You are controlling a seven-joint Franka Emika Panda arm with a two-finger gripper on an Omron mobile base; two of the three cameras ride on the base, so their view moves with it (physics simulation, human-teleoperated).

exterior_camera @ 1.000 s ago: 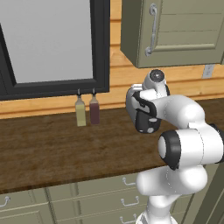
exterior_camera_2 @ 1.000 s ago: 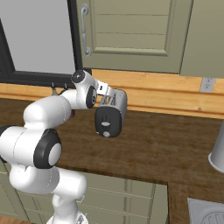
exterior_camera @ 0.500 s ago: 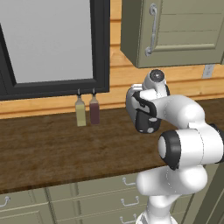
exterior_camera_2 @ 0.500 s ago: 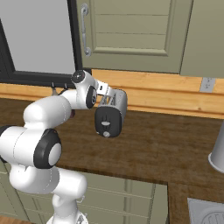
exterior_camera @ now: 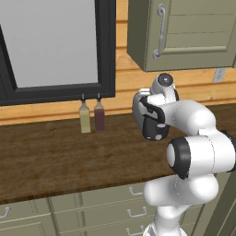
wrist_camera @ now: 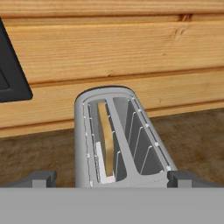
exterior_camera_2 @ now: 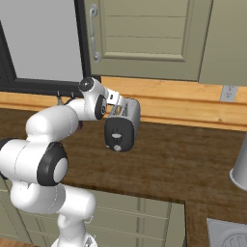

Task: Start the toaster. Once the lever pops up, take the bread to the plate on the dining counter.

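End effector (wrist_camera: 112, 178) above one toaster (wrist_camera: 118, 140)

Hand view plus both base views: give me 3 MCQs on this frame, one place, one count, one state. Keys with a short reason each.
1. In which slot of the silver-grey rounded toaster does the thin pale tan bread slice sit, in the hand view?
A. left slot
B. right slot
C. on the counter beside it

2. How many slim bottles stand under the black-framed window?
A. one
B. two
C. four

3. How stands the two-finger gripper?
A. shut on the bread
C. shut on a bottle
B. open, fingertips either side of the toaster's near end

Key: 1 A, the slice stands in the left slot and the right one is bare. 2 B, a yellowish and a dark red bottle stand side by side. 3 B, the tips are wide apart and hold nothing.
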